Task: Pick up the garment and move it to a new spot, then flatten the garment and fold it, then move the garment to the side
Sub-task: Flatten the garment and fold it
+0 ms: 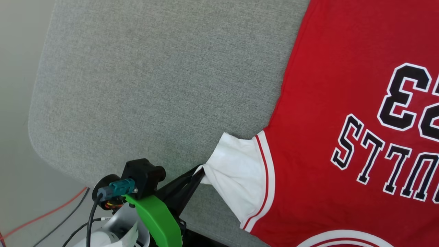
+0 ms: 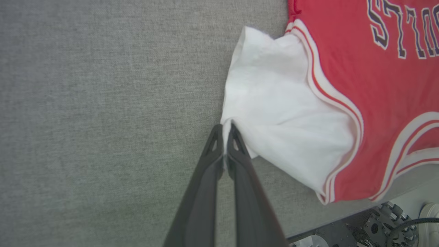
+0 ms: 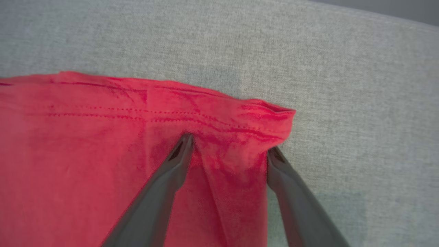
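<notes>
At 7 o'clock in the head view, the left gripper (image 1: 200, 170) is pinched tight on the edge of the white sleeve (image 1: 236, 175), fingers aimed toward 2 o'clock. The left wrist view shows the same nip (image 2: 226, 128) on the cuff's corner, with the sleeve puckered toward it.

Beyond it the garment (image 1: 325, 103) lies print-up on the grey pad (image 1: 137, 85), filling the 3 o'clock side, its body mostly smooth.

At the far hem (image 3: 271, 115), the right gripper (image 3: 230, 144) stands wide, straddling a bunched red corner without clamping it.

This looks like the flattening step. Next, the left likely needs to draw the sleeve out toward 8 o'clock until the puckers go, while the right closes on the hem corner and tensions it.
</notes>
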